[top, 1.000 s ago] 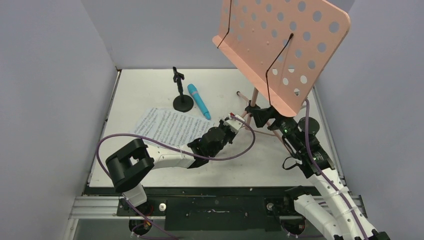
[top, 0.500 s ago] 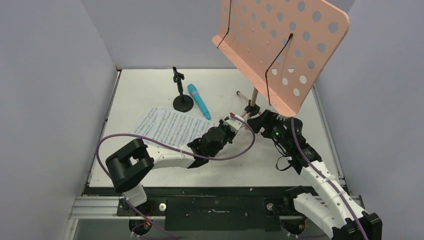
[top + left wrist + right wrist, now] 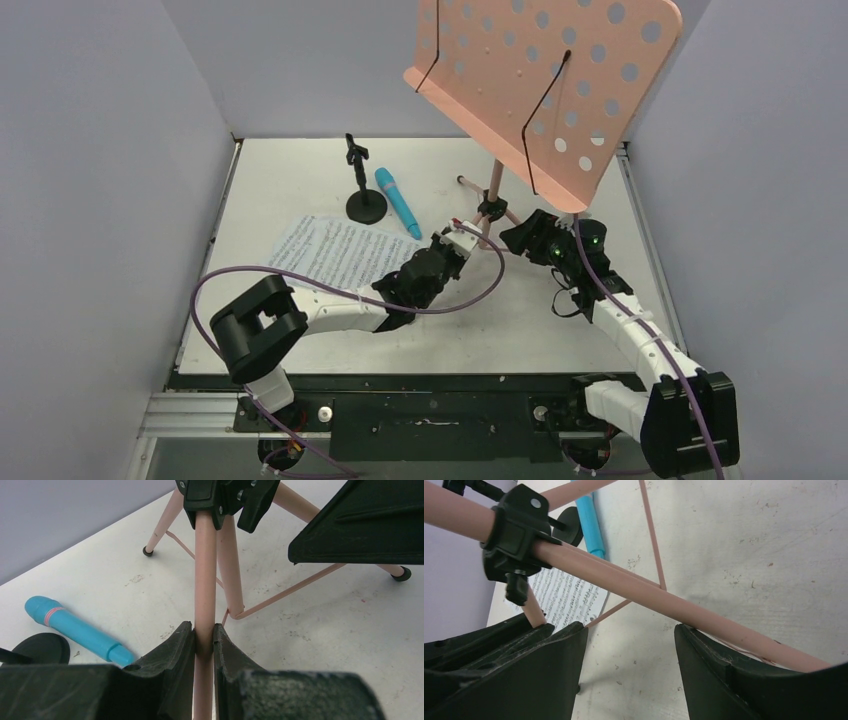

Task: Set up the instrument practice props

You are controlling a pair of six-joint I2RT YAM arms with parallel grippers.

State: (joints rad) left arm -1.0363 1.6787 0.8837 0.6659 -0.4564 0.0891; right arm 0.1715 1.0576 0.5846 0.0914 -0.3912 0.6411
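Note:
The pink perforated music stand (image 3: 540,70) stands at the back right, its tripod legs spread on the table. My left gripper (image 3: 462,238) is shut on one pink leg (image 3: 205,580), which runs up between its fingers (image 3: 204,632) to the black collar (image 3: 225,495). My right gripper (image 3: 520,238) is open beside the tripod; another leg (image 3: 649,597) crosses just past its right fingertip with nothing clamped (image 3: 631,635). The sheet music (image 3: 335,255) lies flat left of the stand. The blue microphone (image 3: 398,202) lies beside the black mic stand (image 3: 365,205).
Grey walls close in on the left, back and right. The left arm's purple cable (image 3: 300,280) loops over the sheet music. The stand's thin brace rods (image 3: 290,590) run low between its legs. The table's right edge (image 3: 640,230) is close to the right arm.
The music stand has shifted left, its tray and pole moving with the leg held by my left gripper. My right gripper has moved down beside the tripod and its jaws have narrowed.

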